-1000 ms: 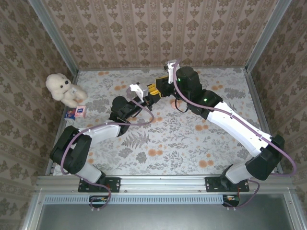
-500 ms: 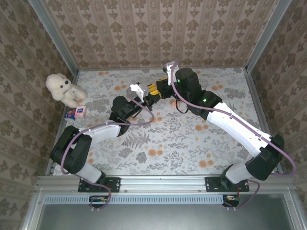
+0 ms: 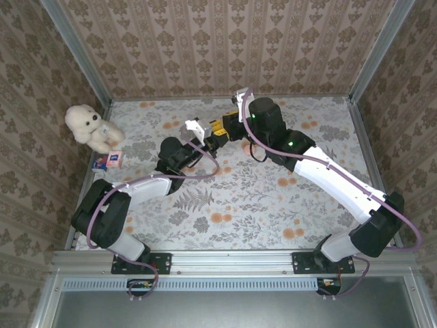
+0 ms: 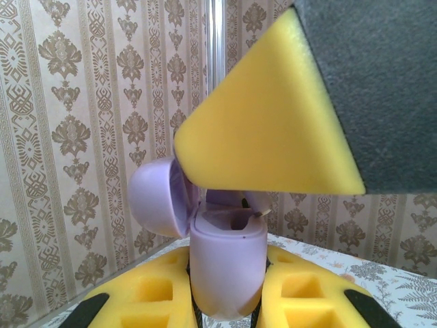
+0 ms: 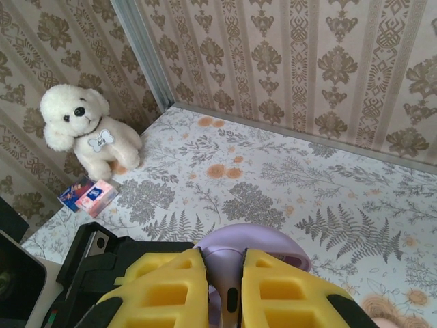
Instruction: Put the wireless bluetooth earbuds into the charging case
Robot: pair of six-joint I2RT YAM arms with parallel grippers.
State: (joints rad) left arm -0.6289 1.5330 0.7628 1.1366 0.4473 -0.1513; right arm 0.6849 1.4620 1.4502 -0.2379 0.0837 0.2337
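Far-left corner of the floral-clothed table [image 3: 321,123]: white plush dog [image 3: 87,126], seated upright against the patterned wall [image 3: 41,82]. Just nearer along the left edge, a small pink-and-blue packet [image 3: 109,160], flat on the cloth beside the dog's feet.

From the near-left base, the left arm [image 3: 136,188] stretched toward the middle of the table, closer to the far edge than the near one. At its end the left gripper [image 4: 229,290], clamped tight on the lilac charging case [image 4: 229,266], with yellow fingers [image 4: 147,294] pressed against both sides of the case body. Case held upright, mouth facing up, lid [image 4: 157,198] swung open to the left in the left wrist view.

Directly over that mouth, one yellow finger [image 4: 266,137] of the right gripper [image 5: 225,287], slanting down from the upper right and hiding much of the opening. Jaws there drawn almost together, only a thin gap left, with a small lilac piece nipped in it, seemingly the lilac earbud [image 5: 222,270], right at the case opening. Seated in its socket or not: impossible to tell. Below the tips in the right wrist view, the rounded open lid.

Further right, the right arm [image 3: 328,174], reaching in from the near-right base across the right half of the table
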